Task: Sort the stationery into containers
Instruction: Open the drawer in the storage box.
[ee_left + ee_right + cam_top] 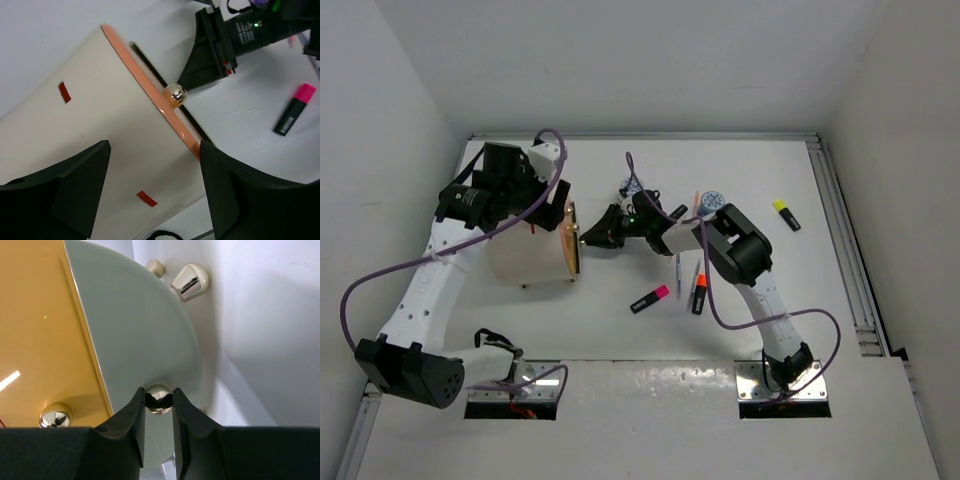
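Bright, even overhead light; soft shadows; sharp glints on the brass knob (pixel 159 393).

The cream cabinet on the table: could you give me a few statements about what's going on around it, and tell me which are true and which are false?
1. The right gripper has its jaws closed on a small shiny knob. True.
2. The left gripper holds the pink highlighter. False: that highlighter lies on the table, and the left jaws stand open above the cabinet.
3. A yellow highlighter lies off to the right, well away from the cabinet. True.
4. All the stationery is put away. False: the orange highlighter and a patterned roll, among others, lie out on the table.
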